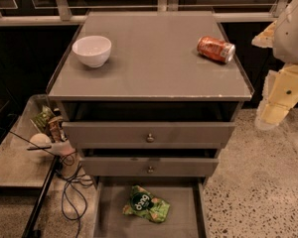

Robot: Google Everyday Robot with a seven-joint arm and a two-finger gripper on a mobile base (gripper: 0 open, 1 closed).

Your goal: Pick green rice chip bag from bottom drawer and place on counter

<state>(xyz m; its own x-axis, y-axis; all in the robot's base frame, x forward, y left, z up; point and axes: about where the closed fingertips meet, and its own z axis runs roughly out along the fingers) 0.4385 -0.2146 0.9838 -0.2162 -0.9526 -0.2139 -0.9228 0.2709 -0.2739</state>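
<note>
Nearest the camera is the bottom drawer (109, 207) of the cabinet, pulled out at the cabinet's foot. The green bag (146, 206) lies flat on its grey floor, a little right of the drawer's middle and just in front of the two knobbed drawers (149, 166) above it. The round dark logo faces up. The bag's long axis runs across the width of the cabinet, slanted: the left end sits closer to the cabinet body, the right end closer to the drawer's front.

The gripper (274, 112) hangs off the cabinet's right side, above the level of the counter (154, 58), well apart from the bag and holding nothing. It is open.

Several things could go wrong from here. Both knobbed drawers stand slightly out from the cabinet, so a descent close to the cabinet face would likely knock their fronts. The bag is thin and crinkled, and a pinch along its slanted length may only catch loose film and slip. Up on the cabinet top, a white bowl (92, 50) sits at the left and an orange can (216, 49) lies on its side at the right. A careless set-down could nudge the can and send it rolling, so the bare middle looks safest.
</note>
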